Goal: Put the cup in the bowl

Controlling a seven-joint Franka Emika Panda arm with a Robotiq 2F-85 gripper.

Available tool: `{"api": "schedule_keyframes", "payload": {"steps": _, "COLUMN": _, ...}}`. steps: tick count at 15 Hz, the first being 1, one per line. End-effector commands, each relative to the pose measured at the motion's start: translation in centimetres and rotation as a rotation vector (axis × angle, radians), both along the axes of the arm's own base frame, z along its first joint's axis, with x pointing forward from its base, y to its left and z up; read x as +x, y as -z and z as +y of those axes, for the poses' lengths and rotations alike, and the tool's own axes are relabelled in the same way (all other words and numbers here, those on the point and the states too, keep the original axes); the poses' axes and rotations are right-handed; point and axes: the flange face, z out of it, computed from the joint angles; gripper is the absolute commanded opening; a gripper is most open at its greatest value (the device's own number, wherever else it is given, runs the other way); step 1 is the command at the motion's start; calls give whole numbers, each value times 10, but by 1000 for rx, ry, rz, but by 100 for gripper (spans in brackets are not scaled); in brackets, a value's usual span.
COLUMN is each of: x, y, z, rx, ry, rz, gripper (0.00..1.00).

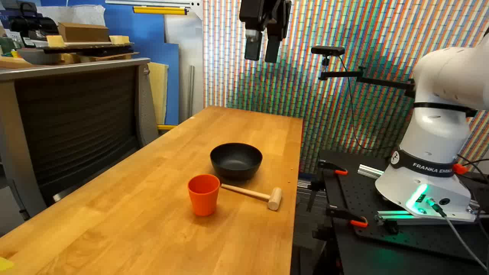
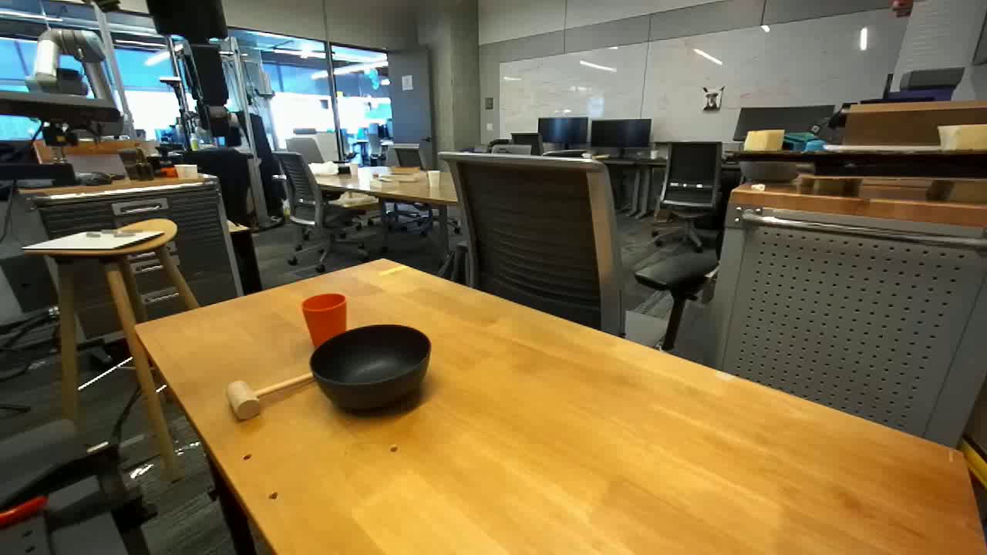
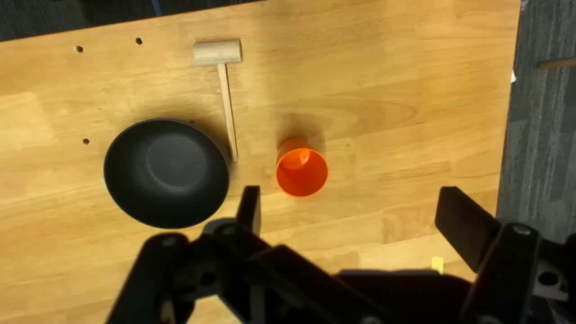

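The orange-red cup [image 1: 204, 196] stands upright on the wooden table. It also shows in an exterior view [image 2: 324, 317] and in the wrist view [image 3: 302, 173]. The black bowl [image 1: 236, 162] stands upright close beside it, also in an exterior view [image 2: 370, 370] and in the wrist view [image 3: 166, 173]. Nothing lies in the bowl or the cup. My gripper [image 1: 262, 53] hangs high above the table, apart from both things. In the wrist view the gripper [image 3: 350, 200] is open and empty, its fingers wide apart, with the cup ahead of the gap, nearer the finger on the picture's left.
A wooden mallet [image 1: 252, 194] lies beside the cup and bowl, its handle end close to the bowl, also in the wrist view [image 3: 225, 90]. A chair [image 2: 532, 239] stands at the table's [image 2: 617, 432] long edge. A yellow tape piece [image 3: 437, 264] sticks to the table.
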Motion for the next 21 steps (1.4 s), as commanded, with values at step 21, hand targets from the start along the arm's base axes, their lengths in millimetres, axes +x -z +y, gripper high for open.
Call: {"api": "schedule_keyframes", "payload": {"steps": 21, "x": 101, "y": 206, "z": 5, "rx": -156, "ry": 10, "rz": 27, "gripper": 100}}
